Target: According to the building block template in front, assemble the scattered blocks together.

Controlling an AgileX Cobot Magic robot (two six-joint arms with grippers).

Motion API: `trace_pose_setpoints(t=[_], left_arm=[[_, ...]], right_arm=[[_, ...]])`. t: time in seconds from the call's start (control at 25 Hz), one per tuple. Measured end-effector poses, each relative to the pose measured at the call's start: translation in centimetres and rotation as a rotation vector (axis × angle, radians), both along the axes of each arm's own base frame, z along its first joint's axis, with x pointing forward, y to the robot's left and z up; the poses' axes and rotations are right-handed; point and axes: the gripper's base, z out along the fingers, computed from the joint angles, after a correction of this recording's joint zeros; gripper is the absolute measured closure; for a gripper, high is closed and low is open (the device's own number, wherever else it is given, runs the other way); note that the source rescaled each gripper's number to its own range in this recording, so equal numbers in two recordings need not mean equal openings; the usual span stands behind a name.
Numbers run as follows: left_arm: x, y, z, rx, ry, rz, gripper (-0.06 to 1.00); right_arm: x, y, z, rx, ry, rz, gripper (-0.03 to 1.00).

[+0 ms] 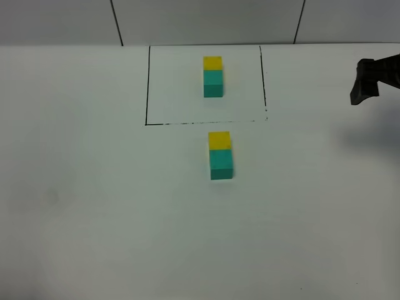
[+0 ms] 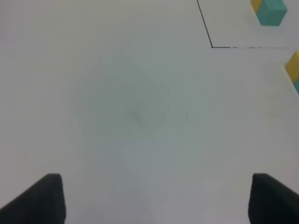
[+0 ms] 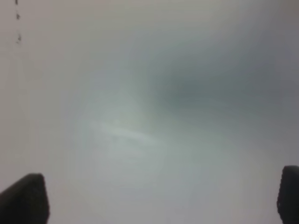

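The building block template [image 1: 213, 76] is a yellow cube joined to a teal cube inside a thin black-line rectangle [image 1: 147, 87] at the far middle. The scattered blocks lie just in front of that frame: the yellow cube [image 1: 219, 140] touches the teal cube [image 1: 221, 164], in line like the template. In the left wrist view the template [image 2: 270, 11] and the unframed yellow cube [image 2: 293, 66] show at the edge. My left gripper [image 2: 156, 200] is open and empty over bare table. My right gripper [image 1: 365, 84] is raised at the far right, open and empty in its wrist view [image 3: 159, 200].
The white table [image 1: 94, 200] carries only the two block pairs and the black frame. A grey panelled wall [image 1: 206, 19] stands behind the table's far edge. The frame's dashed line shows in the right wrist view [image 3: 17, 28].
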Motion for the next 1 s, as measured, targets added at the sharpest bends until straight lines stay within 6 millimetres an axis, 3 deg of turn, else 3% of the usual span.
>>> trace_pose_setpoints(t=[0.16, 0.4, 0.72, 1.0], left_arm=[[0.0, 0.0, 0.0, 0.000, 0.000, 0.000, 0.28], [0.0, 0.0, 0.0, 0.000, 0.000, 0.000, 0.28], [0.0, 0.0, 0.0, 0.000, 0.000, 0.000, 0.28], [0.0, 0.0, 0.0, 0.000, 0.000, 0.000, 0.28]], right_arm=[[-4.0, 0.0, 2.6, 0.003, -0.073, -0.004, -0.03], [-11.1, -0.1, 4.4, 0.009, -0.159, -0.015, -0.03], [-19.8, -0.1, 4.4, 0.024, -0.261, -0.032, -0.03], [-25.3, -0.1, 3.3, 0.034, -0.359, -0.037, -0.03]])
